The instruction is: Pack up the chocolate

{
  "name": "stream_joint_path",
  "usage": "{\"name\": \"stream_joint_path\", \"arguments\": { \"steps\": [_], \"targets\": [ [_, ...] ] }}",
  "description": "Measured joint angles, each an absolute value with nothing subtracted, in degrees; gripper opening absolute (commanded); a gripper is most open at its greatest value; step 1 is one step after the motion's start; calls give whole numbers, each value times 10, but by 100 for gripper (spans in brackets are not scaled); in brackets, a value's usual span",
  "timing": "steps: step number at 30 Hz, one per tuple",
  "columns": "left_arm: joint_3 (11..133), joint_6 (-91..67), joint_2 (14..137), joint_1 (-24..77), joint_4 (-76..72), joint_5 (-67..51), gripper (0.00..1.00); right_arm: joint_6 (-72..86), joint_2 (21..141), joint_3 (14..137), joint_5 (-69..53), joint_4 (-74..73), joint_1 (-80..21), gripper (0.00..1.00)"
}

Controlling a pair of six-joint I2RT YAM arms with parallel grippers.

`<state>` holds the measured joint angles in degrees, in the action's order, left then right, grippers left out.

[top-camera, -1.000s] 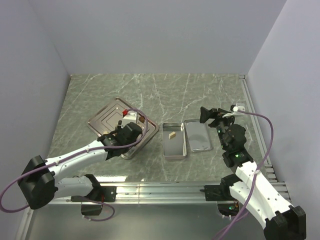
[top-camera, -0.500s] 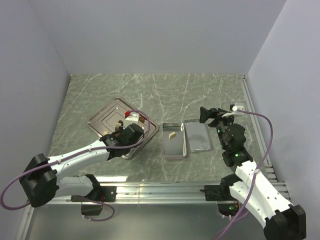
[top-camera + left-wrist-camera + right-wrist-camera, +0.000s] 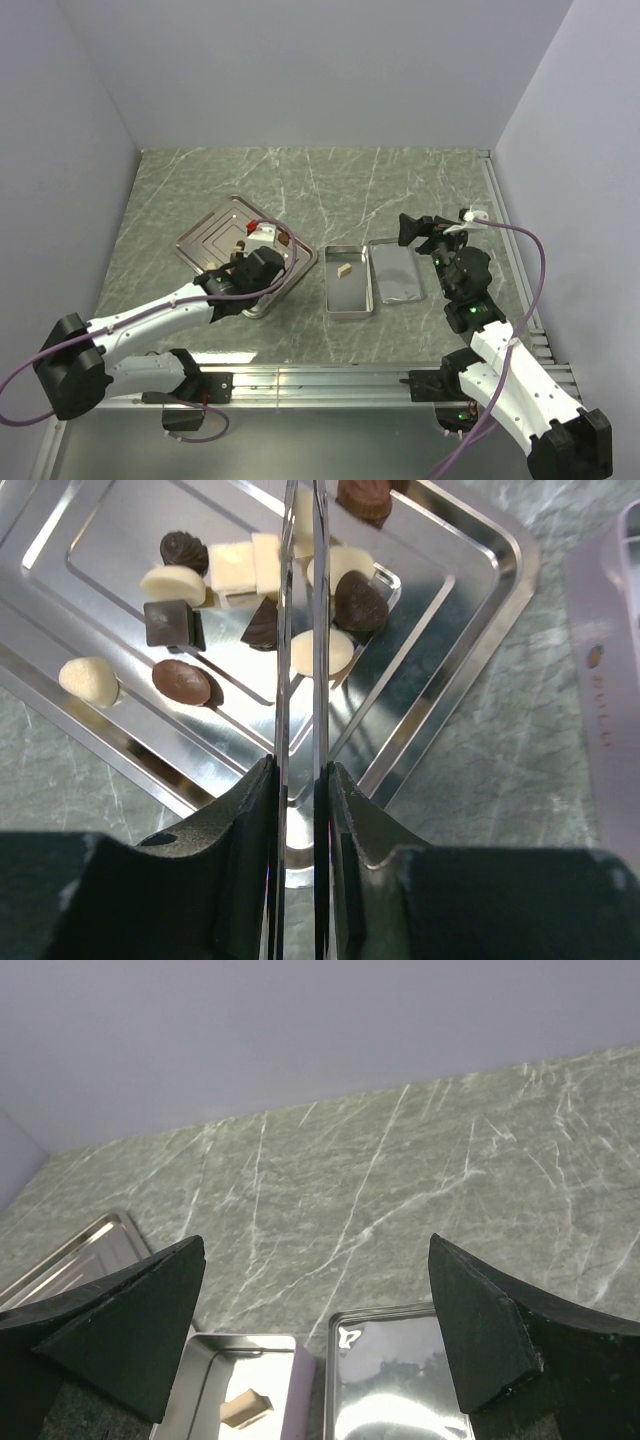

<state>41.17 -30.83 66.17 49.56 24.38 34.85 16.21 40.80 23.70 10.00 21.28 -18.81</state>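
Observation:
Several small chocolates, dark brown [image 3: 358, 600] and cream [image 3: 172, 581], lie on the ridged steel tray [image 3: 470, 590], which also shows in the top view [image 3: 205, 238]. My left gripper [image 3: 300, 780] is shut on a pair of thin metal tweezers [image 3: 300, 630] that reach out over the chocolates with their blades almost together. I cannot tell whether the tips hold a piece. In the top view the left gripper [image 3: 255, 262] hovers over the tray's near right corner. One tan chocolate [image 3: 345, 269] lies in the open tin [image 3: 349, 296]. My right gripper [image 3: 315, 1330] is open and empty above the tin and lid.
The tin's lid [image 3: 396, 270] lies upside down just right of the tin; it also shows in the right wrist view [image 3: 400, 1390]. The tin's wall [image 3: 610, 680] is at the right edge of the left wrist view. White walls enclose the marble table [image 3: 330, 180].
My left gripper has stayed over the tray's near right corner. The right arm has not moved.

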Motion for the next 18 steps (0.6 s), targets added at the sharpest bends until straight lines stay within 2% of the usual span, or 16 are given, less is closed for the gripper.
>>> {"name": "stream_joint_path", "arguments": {
  "steps": [8,18],
  "targets": [
    [412,-292,621,508,223,339,20,162,414,244,98,210,-188,98],
    [408,-246,557,574,166,265,21,162,415,244,97,207,-188,98]
  ]
}}
